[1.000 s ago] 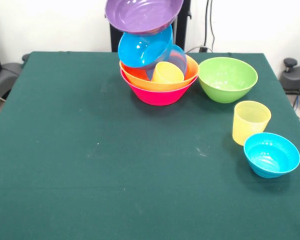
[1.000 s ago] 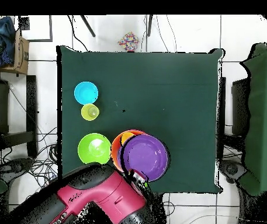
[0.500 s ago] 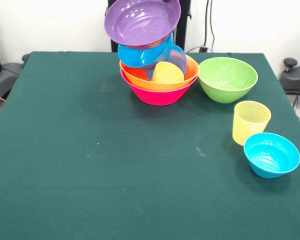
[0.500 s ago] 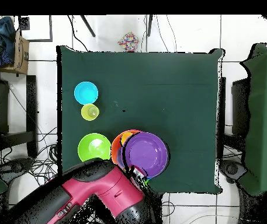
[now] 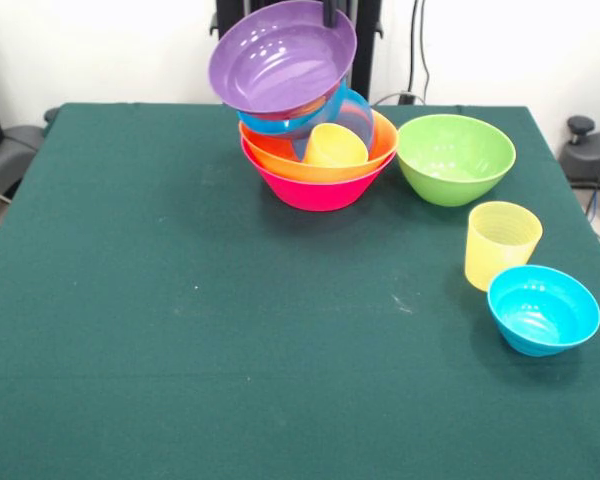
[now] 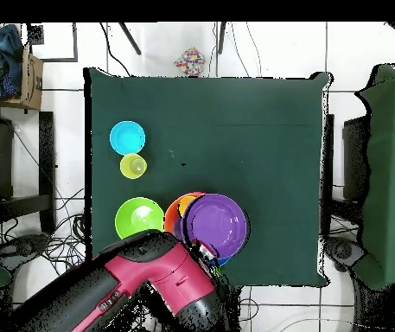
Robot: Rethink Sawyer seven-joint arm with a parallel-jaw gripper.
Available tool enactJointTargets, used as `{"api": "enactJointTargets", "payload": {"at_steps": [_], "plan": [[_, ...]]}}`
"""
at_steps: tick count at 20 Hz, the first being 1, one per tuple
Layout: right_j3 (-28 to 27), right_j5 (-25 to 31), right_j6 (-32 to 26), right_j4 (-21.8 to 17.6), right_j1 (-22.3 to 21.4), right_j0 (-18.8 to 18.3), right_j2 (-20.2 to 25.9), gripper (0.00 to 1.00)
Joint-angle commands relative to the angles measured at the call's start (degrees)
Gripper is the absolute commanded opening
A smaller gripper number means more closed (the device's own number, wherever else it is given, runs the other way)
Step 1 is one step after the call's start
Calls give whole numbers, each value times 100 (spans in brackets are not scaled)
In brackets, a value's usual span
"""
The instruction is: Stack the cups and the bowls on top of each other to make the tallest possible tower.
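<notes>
At the table's far edge, the gripper touches the tilted purple bowl's rim atop the tower; its grip is closed.

tool: only a dark tip shows at the front view's top edge, inside the purple bowl's rim; closed
arm: covers the counter's near edge overhead
blue bowl: mostly hidden under the purple bowl
pink bowl: inside hidden by the orange bowl
yellow-orange cup: base hidden inside the orange bowl
</notes>
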Motion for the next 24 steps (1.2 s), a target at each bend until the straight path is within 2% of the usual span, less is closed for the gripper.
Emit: {"api": "enactJointTargets", "payload": {"at_steps": [1,19,24], "plan": [[170,718,-398,177,246,-99,1116,0],[138,745,159,76,432,252,1046,0],[208,779,134,123,463,304,1094,0]]}}
